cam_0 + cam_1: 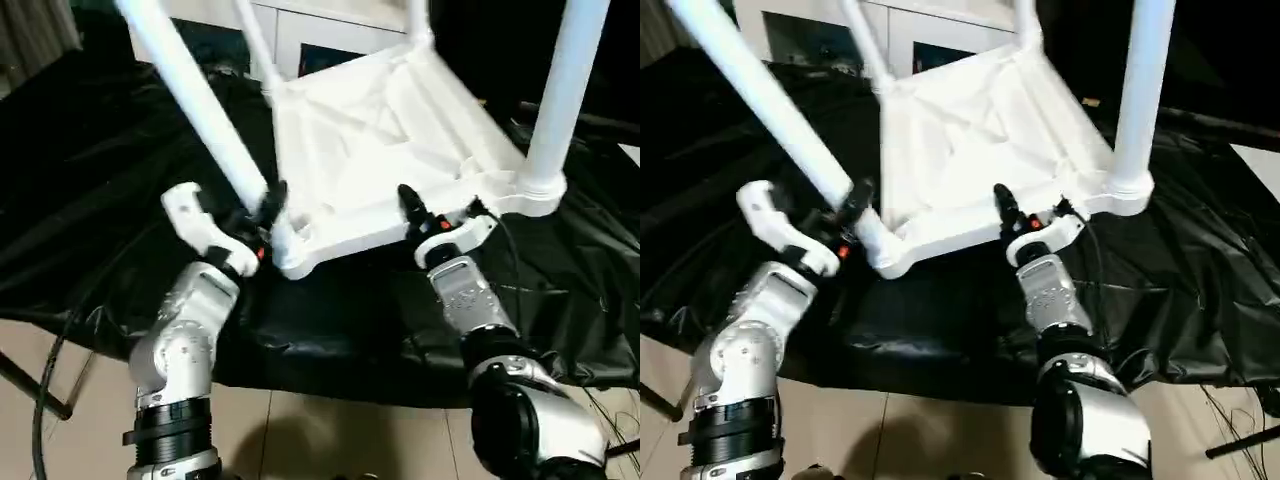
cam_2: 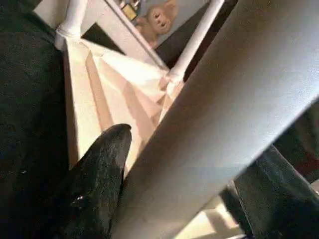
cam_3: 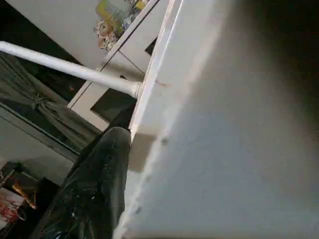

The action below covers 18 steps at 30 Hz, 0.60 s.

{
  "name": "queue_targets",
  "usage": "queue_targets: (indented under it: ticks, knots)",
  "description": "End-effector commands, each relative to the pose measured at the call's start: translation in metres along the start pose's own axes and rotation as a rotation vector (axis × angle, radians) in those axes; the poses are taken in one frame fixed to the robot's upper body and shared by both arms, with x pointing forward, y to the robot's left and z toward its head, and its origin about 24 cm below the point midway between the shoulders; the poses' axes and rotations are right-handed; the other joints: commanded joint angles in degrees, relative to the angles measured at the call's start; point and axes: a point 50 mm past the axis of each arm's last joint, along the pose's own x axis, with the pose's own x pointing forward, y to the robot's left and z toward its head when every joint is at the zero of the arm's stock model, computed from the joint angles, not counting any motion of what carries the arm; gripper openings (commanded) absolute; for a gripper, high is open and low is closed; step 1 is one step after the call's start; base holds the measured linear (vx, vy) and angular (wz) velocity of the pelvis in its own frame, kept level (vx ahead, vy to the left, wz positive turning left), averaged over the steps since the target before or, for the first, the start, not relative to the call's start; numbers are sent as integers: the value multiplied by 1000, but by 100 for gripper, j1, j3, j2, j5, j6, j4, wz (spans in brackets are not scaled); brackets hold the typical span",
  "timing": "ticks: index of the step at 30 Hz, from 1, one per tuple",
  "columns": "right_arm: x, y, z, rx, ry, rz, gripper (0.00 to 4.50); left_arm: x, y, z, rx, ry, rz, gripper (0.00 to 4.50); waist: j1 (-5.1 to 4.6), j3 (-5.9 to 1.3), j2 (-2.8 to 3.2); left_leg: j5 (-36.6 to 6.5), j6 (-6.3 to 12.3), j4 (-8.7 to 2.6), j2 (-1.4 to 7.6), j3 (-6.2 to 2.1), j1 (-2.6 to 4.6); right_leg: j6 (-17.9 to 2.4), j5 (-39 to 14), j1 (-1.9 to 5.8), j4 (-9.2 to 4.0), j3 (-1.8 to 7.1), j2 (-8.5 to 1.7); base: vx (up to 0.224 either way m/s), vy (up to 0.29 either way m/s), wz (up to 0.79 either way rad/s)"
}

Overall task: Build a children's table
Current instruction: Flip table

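Note:
The children's table [image 1: 370, 130] is upside down and tilted, its near side lifted off the black-sheeted work table [image 1: 90, 200], ribbed underside up. Its white tube legs stick upward. The near-left leg [image 1: 200, 100] leans to the left out of its corner socket [image 1: 290, 250]. My left gripper [image 1: 268, 205] straddles this leg just above the socket; in the left wrist view the leg [image 2: 214, 124] runs between the fingers [image 2: 99, 184] with a gap at one tip. My right gripper [image 1: 415, 210] is shut on the tabletop's near rim, one finger [image 3: 99, 184] lying against the rim.
A white cabinet with glass doors [image 1: 300, 30] stands behind the work table. The near-right leg [image 1: 560, 90] rises upright beside my right arm. Cables hang off the sheet's front edge [image 1: 50, 380] over the tiled floor.

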Motion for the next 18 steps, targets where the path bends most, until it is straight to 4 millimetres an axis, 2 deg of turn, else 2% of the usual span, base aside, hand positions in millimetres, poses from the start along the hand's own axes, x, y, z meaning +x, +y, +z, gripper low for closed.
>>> queue_targets:
  ticks: [1,4,5,6,7,9,10,12,14,16,17,18]
  knots:
    - [-5,-9,51,-103,-161,-46,229,-9,4,19,1,-102,-5,335,-43,-418,-1,-458,383,-457,185,0,91,-1226,-881,311,-297,112,-239,0,0,0]
    - [-9,-12,66,-144,-189,-52,228,-17,13,22,35,-92,19,335,-21,-419,27,-410,369,-450,188,29,114,-1171,-792,289,-286,113,-223,0,0,0]
    - [-10,-13,69,-152,-195,-52,227,-19,17,22,45,-87,38,335,-26,-420,17,-399,365,-450,190,33,107,-1158,-778,294,-287,112,-218,0,0,0]
    - [-10,-13,72,-167,-191,-53,226,-21,21,22,47,-85,51,335,-26,-418,37,-371,330,-458,193,33,97,-1109,-782,301,-279,110,-220,0,0,0]
    - [-12,-15,74,-215,-164,-59,225,-25,25,21,64,-76,66,335,-24,-419,58,-387,304,-460,196,29,104,-1097,-790,300,-282,108,-218,0,0,0]
    - [-13,-17,75,-250,-143,-64,222,-27,28,21,74,-70,74,335,-11,-414,48,-474,273,-450,186,56,145,-1060,-804,271,-310,110,-188,0,0,0]
    - [-15,-19,78,-283,-128,-70,222,-30,30,21,80,-63,80,335,-11,-415,72,-514,265,-457,179,56,132,-1056,-774,296,-303,118,-188,0,0,0]
    - [-20,-22,89,-351,-114,-90,220,-38,29,22,121,-16,37,335,-10,-424,60,-427,245,-459,178,44,108,-972,-711,323,-288,113,-184,0,0,0]
    - [-21,-23,92,-361,-114,-94,220,-39,27,21,138,5,10,335,-11,-417,65,-494,216,-463,182,54,125,-945,-830,292,-307,109,-174,0,0,0]
    - [-24,-22,99,-406,-111,-100,220,-42,17,13,222,102,-95,335,-13,-396,31,-757,116,-481,190,54,120,-863,-1264,266,-347,117,-191,0,0,0]
    - [-24,-22,99,-406,-111,-100,220,-42,17,13,222,102,-95,335,-7,-389,43,-844,102,-490,194,47,128,-814,-1399,256,-366,117,-194,0,0,0]
    - [-24,-22,101,-414,-110,-101,220,-42,15,11,253,131,-115,335,-33,-390,36,-937,21,-499,187,34,91,-721,-1587,271,-371,123,-197,0,0,0]
